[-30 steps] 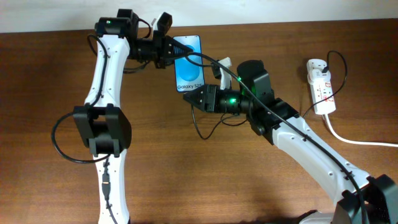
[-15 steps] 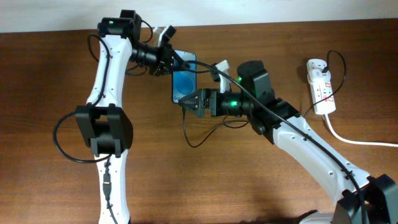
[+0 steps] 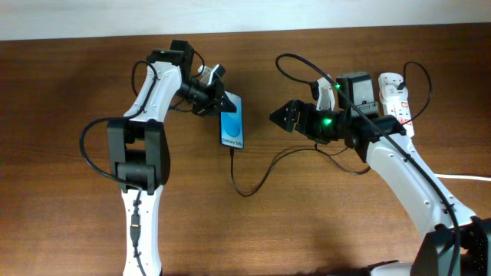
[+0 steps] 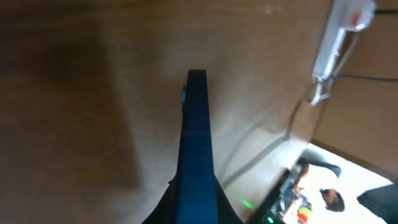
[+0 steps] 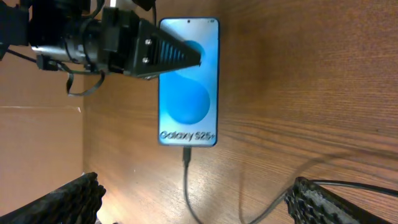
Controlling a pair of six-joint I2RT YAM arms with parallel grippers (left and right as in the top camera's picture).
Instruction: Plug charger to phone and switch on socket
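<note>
A: Why do the left jaws grip the black-framed, blue-lit phone [image 3: 232, 126]?
B: Likely steadying it: the thin black charger cable [image 5: 185, 186] enters its near end. The right jaws gape empty, the white power strip [image 3: 399, 115] behind them.

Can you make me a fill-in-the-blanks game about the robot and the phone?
The screen of the phone glows ____.
The ____ gripper holds the phone.
The charger is plugged into the ____.
The right gripper is ____, holding nothing.
Missing words: blue, left, phone, open.
</note>
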